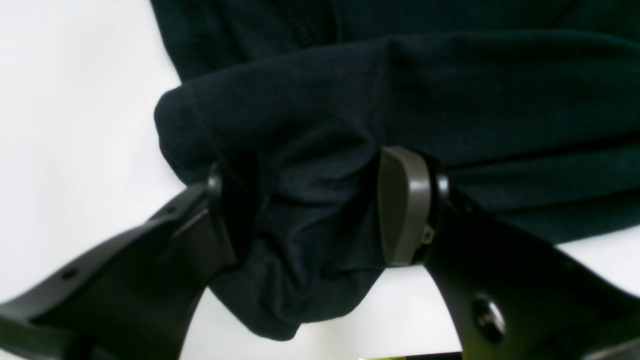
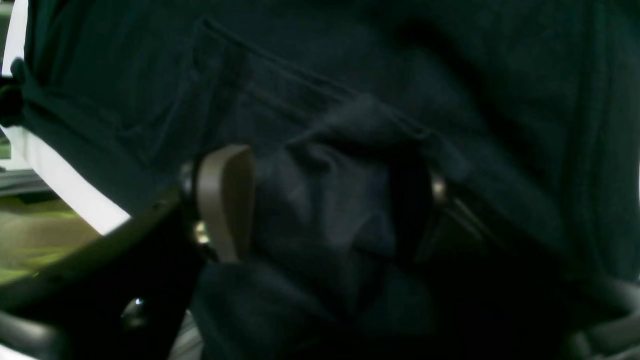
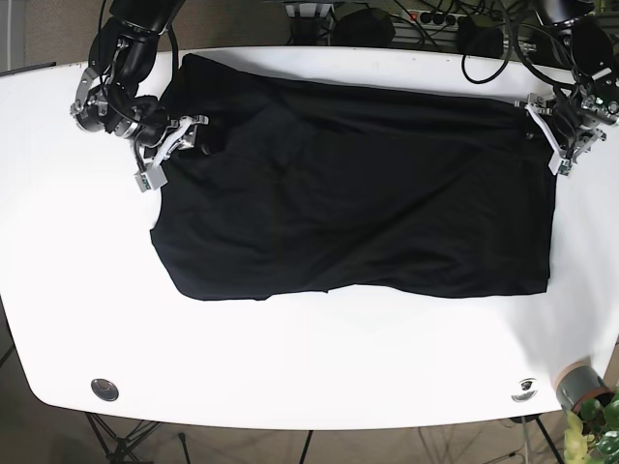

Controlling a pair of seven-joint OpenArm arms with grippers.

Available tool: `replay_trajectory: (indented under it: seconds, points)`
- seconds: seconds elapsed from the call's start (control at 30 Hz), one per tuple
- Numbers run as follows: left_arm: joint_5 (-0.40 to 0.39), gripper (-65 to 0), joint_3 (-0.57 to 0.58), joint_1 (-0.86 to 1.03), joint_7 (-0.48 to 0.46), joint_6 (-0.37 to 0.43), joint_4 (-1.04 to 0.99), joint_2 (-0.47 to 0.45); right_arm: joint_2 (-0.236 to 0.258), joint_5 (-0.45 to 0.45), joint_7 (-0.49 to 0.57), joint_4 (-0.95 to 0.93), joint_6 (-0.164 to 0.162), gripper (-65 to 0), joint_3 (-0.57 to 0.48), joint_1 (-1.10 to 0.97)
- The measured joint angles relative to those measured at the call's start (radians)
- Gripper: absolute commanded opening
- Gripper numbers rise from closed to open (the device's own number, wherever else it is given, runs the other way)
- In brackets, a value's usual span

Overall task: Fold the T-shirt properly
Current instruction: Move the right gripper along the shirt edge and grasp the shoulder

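Note:
A black T-shirt (image 3: 358,193) lies spread across the white table (image 3: 309,358), its lower edge uneven. At the shirt's right edge, my left gripper (image 3: 557,135) is part open around cloth. In the left wrist view, a bunched fold of the T-shirt (image 1: 300,165) sits between the two fingers (image 1: 402,205) of the left gripper (image 1: 310,210). My right gripper (image 3: 174,143) is at the shirt's upper left edge. The right wrist view shows the right gripper (image 2: 330,205) closing with the dark T-shirt (image 2: 325,200) between its still-open fingers (image 2: 225,200).
Cables and power strips (image 3: 435,21) lie behind the table's far edge. Two round metal fittings (image 3: 104,389) (image 3: 525,389) are set near the table's front corners. A pot with a plant (image 3: 585,391) stands off the front right corner.

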Motion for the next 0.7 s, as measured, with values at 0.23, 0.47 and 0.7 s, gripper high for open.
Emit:
replay_trajectory:
  seconds: [0.23,0.47,0.7]
  points:
    - [0.001,-31.2,0.000,0.000,0.000,0.000,-0.002,0.000,-0.003,-0.011,0.024,-0.004,-0.004,-61.5,-0.022,-0.006]
    - [0.001,-31.2,0.000,0.000,0.000,0.000,-0.002,0.000,0.000,-0.008,0.021,0.079,-0.003,-61.5,0.002,-0.010]
    - [0.001,-31.2,0.000,0.000,0.000,0.000,-0.003,0.000,0.011,-0.008,0.023,0.148,-0.004,-61.8,0.029,-0.012]
